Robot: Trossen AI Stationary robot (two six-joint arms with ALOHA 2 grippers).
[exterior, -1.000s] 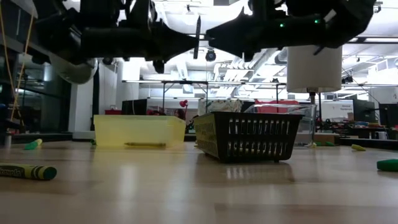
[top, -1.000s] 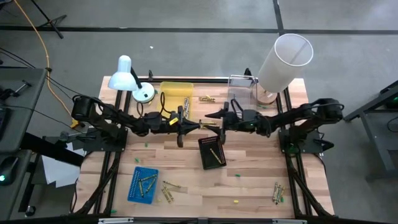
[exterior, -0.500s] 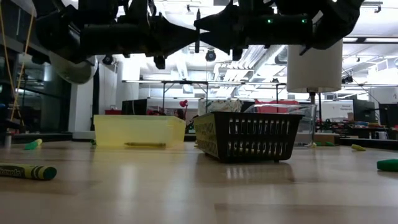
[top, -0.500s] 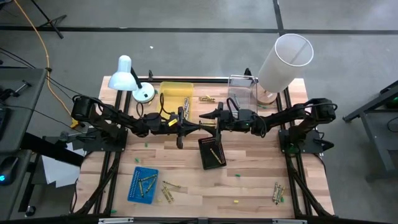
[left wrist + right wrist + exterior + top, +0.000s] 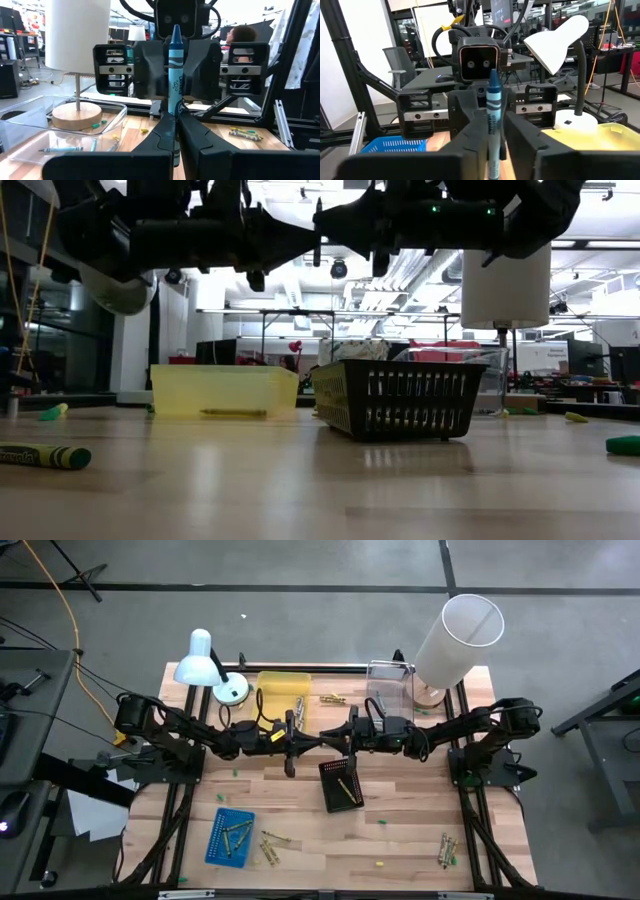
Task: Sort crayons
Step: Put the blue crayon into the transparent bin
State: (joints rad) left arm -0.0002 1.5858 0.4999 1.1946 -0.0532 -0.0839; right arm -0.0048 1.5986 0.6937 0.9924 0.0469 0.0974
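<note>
Both grippers meet in mid-air at frame centre in the high view, above the wooden table (image 5: 420,840). The left gripper (image 5: 175,131) is clenched on an upright blue crayon (image 5: 175,75). The right gripper (image 5: 492,131) faces it, its fingers (image 5: 470,131) closing around the same crayon; whether it has a firm grip cannot be told. This appears to be a hand-over.

Progress, as a judgement: partial. Crayons already lie in the yellow tray (image 5: 270,680) at upper centre, the black basket (image 5: 330,772) at centre, the blue tray (image 5: 215,840) at lower left and the clear tray (image 5: 390,670). Loose crayons (image 5: 445,852) remain at lower right, more at lower centre (image 5: 272,845) and beside the yellow tray (image 5: 333,698).
</note>
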